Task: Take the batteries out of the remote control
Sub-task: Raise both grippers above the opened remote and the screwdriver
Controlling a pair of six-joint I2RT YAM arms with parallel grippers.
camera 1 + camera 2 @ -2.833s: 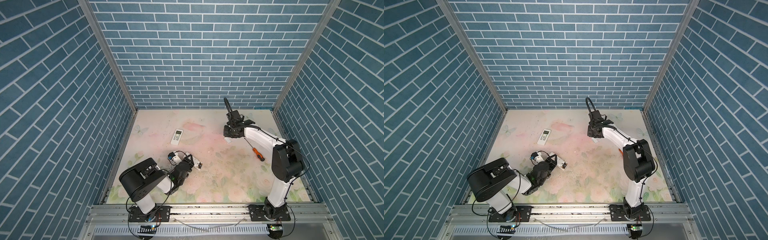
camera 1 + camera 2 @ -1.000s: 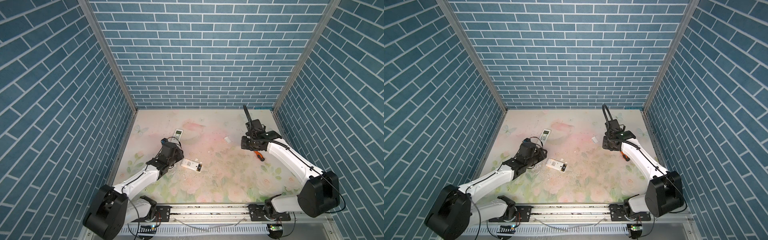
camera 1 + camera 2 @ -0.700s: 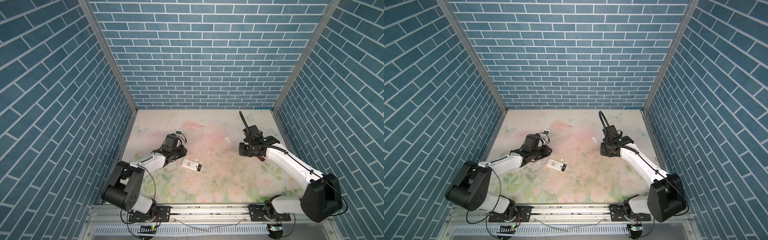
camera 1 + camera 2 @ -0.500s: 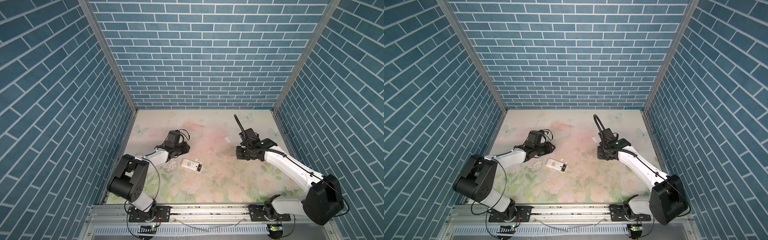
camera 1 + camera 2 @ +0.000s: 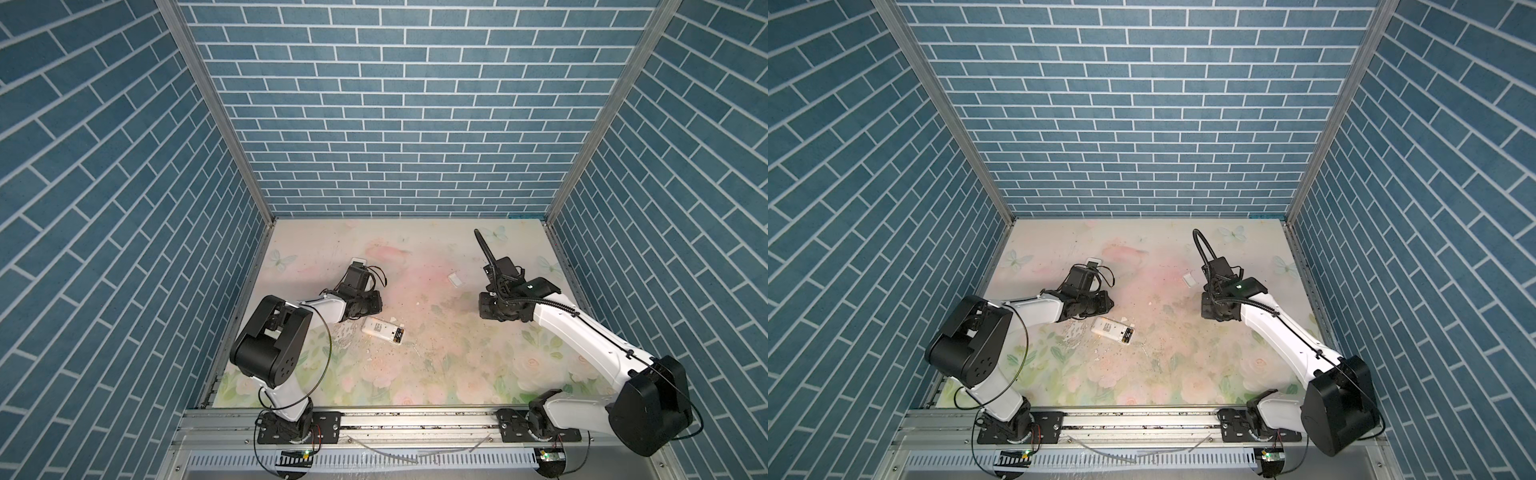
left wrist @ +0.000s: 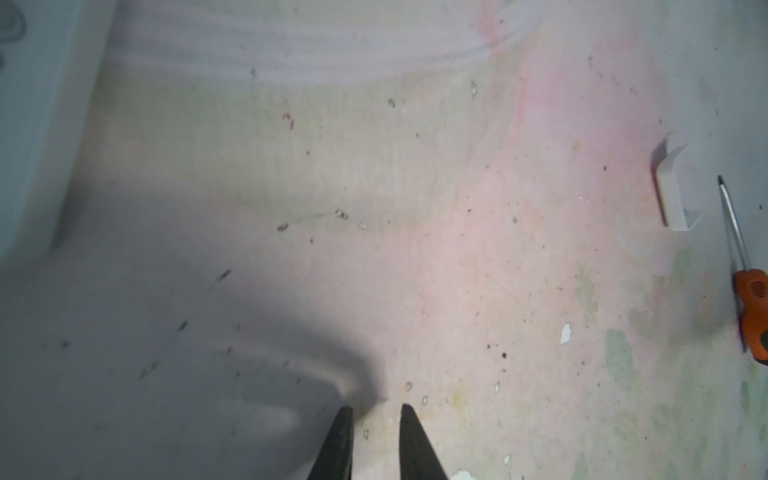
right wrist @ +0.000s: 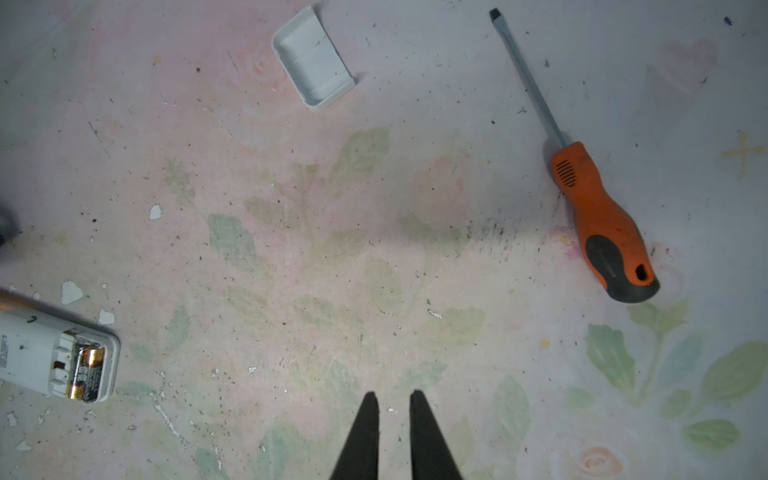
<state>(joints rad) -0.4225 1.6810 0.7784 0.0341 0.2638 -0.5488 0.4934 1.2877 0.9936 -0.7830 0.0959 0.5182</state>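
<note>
The white remote control (image 5: 376,329) (image 5: 1106,327) lies back up at centre-left. Its open compartment shows black and gold batteries (image 5: 400,333) (image 5: 1128,333) (image 7: 88,372) at one end. My left gripper (image 5: 376,306) (image 5: 1109,307) (image 6: 376,409) hovers low just behind the remote, slightly open, with nothing between its tips. Out to the right of the remote, my right gripper (image 5: 484,309) (image 5: 1206,311) (image 7: 394,397) points down at bare mat, slightly open and empty.
The white battery cover (image 5: 456,279) (image 5: 1190,278) (image 7: 312,58) (image 6: 673,191) lies inside up behind the right gripper. An orange-handled screwdriver (image 7: 598,216) (image 6: 752,311) lies beside it, hidden under the right arm in both top views. A second white remote (image 5: 358,262) (image 5: 1093,262) peeks out behind the left wrist.
The right gripper has closed partway. The left gripper has turned and shifted a little, behind the remote. The right gripper has come forward, away from the battery cover.
</note>
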